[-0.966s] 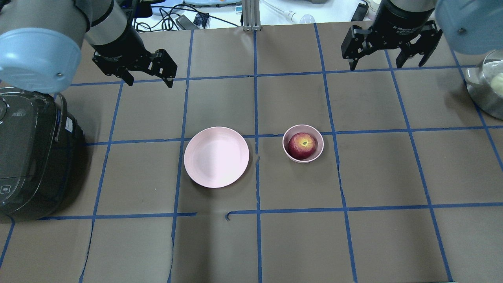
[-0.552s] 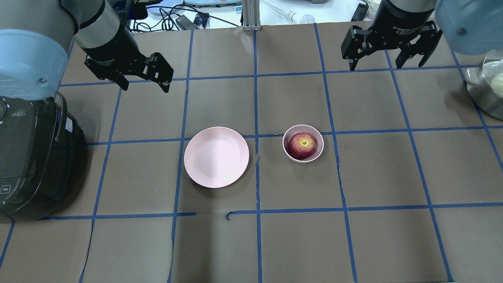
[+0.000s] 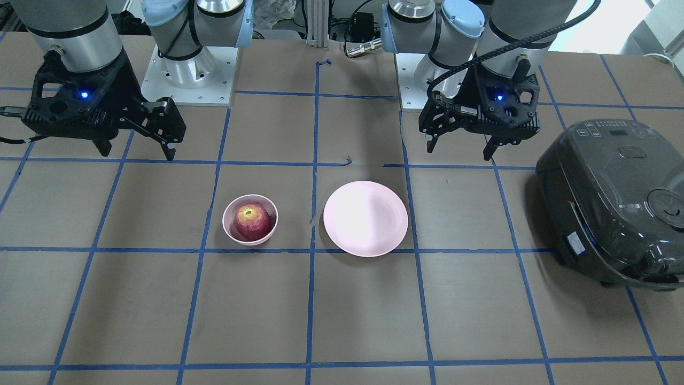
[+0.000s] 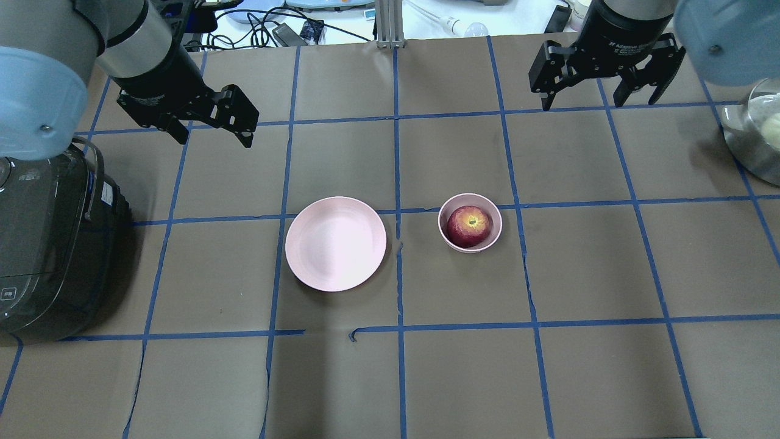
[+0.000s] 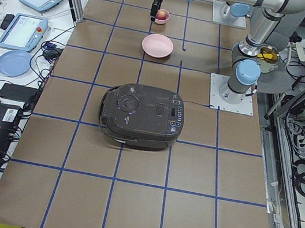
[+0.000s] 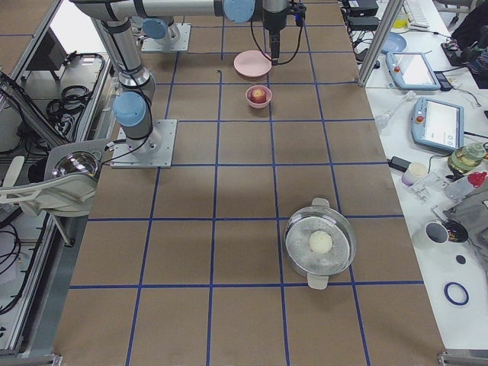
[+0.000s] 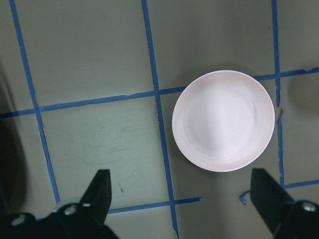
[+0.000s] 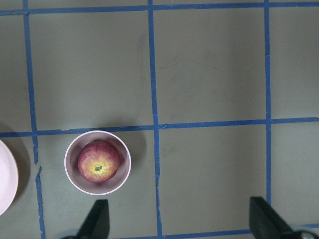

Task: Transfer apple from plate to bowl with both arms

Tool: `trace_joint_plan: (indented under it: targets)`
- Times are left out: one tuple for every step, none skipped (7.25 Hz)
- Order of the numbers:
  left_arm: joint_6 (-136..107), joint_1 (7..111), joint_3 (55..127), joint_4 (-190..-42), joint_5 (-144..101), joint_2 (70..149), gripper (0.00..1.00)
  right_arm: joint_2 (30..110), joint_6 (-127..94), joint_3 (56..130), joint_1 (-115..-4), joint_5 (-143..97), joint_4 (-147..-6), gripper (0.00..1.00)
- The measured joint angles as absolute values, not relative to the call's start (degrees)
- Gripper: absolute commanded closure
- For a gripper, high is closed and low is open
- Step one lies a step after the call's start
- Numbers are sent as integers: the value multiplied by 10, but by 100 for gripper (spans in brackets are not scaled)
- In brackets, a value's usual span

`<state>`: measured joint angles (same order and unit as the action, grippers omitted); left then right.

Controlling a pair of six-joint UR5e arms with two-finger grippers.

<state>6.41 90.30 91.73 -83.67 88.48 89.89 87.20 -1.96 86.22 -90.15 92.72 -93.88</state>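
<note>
The right gripper [image 4: 600, 102] is hanging above the far side of the table [image 4: 585, 378] with its jaws spread wide and nothing between them. In the overhead view, the apple [image 4: 468, 225] is lying between 7 and 8 o'clock from it, well apart and lower. The apple is sitting inside the bowl [image 4: 470, 195], its yellowish stem dip facing up and its red flanks nearly filling the bowl's mouth. Being round, it is offering no long axis to line the fingers up with. In the right wrist view the bowl is showing up and to the left of the gap between the fingers, at about 10 o'clock.

The left gripper [image 4: 213, 138] is likewise hanging with its jaws apart and empty. From it the plate [image 4: 336, 244] is lying between 4 and 5 o'clock, and the apple farther out, near 4 o'clock, beyond the plate. The right arm is therefore the nearer one to the fruit.

The plate is carrying nothing and is sitting just beside the bowl, at the bowl's 9 o'clock, not touching it. Judging from this layout, the transfer is looking complete, and neither gripper is needing to reach in again.
</note>
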Motion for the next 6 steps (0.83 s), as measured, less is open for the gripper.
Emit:
trace_joint_plan:
  targets:
    - [64, 903, 919, -837, 885, 898, 0, 871, -20, 862, -901, 925, -939, 0]
    - [64, 903, 921, -836, 885, 898, 0, 870, -22, 862, -901, 923, -940, 0]
    - [64, 903, 921, -836, 885, 897, 0, 870, -23, 862, -901, 922, -941, 0]
    - [64, 903, 921, -836, 885, 898, 0, 870, -23, 862, -901, 921, -941, 0]
    - [64, 904, 921, -835, 885, 898, 0, 869, -23, 862, -902, 921, -941, 0]
    - [64, 904, 921, -835, 885, 897, 0, 870, -23, 862, -902, 921, -941, 0]
